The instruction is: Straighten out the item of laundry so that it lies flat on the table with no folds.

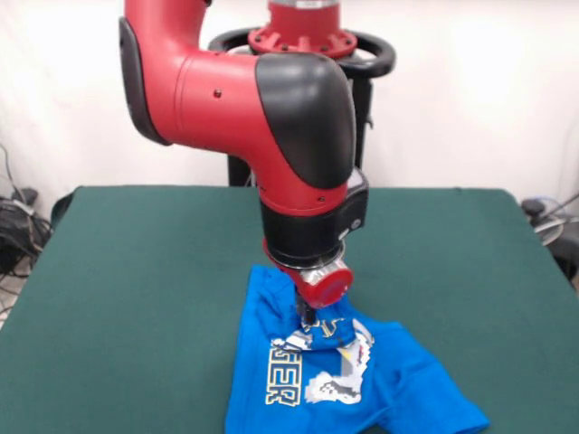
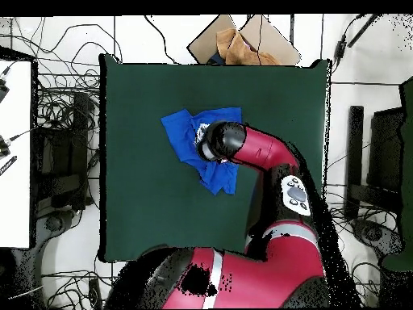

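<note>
Item 1. T-shirt (image 1: 380,384), bright blue, short-sleeved, small against its support. White pixel print and pale lettering on the front; only the letters "GER" can be read in the front view, the rest lost in a fold. Condition: crumpled. The cloth is bunched and raised at its middle, the print creased across itself, one corner trailing loose. Location: in the overhead view the T-shirt (image 2: 179,129) lies on the half of the surface farther from the robot's base, roughly midway between the two side edges and well apart from every corner. In the front view it reaches down to the lower border of the picture, so its near hem cannot be seen.

Item 2. Table (image 1: 127,289), rectangular, covered in dark green felt-like cloth (far larger than the shirt). In the overhead view the table (image 2: 145,210) shows bare green on all sides of the garment.

Item 3. Arm (image 1: 271,108), red and black, bent at the elbow and coming down over the shirt's middle. In the overhead view the arm (image 2: 266,149) covers part of the garment.

Item 4. Gripper (image 1: 308,318), below the red wrist cap, its tip down at the raised bunch of cloth. State: cannot be told; the tip is small and dark against the folds, and whether it has hold of the fabric does not show. The overhead view hides it under the wrist.

Item 5. Cables, cardboard and white panels on the floor around the table.
</note>
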Available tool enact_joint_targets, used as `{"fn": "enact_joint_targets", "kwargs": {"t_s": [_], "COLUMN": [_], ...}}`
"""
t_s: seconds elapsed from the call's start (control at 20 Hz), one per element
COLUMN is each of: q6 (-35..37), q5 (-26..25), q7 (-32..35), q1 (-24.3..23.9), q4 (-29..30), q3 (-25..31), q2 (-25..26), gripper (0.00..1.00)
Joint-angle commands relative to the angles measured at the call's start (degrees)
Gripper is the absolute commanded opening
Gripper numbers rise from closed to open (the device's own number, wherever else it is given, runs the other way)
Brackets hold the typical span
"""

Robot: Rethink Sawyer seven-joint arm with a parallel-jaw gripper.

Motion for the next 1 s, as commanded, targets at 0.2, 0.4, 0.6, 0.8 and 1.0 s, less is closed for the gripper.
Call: {"fn": "enact_joint_targets", "kwargs": {"t_s": [0.2,0.4,0.6,0.8,1.0], "q6": [2.88,2.67,1.88,2.3,2.06], "q5": [1.48,0.76,0.28,0.7,-0.38], "q7": [3.05,4.77,4.38,4.57,7.01], "q1": [1.85,3.52,3.39,3.69,5.72], "q4": [5.29,5.22,4.74,7.43,6.9], "q3": [5.31,3.61,3.18,3.41,0.57], "q2": [-1.85,-1.91,0.13,-0.75,1.98], "gripper": [0.0,0.0,0.0,0.0,0.0]}}
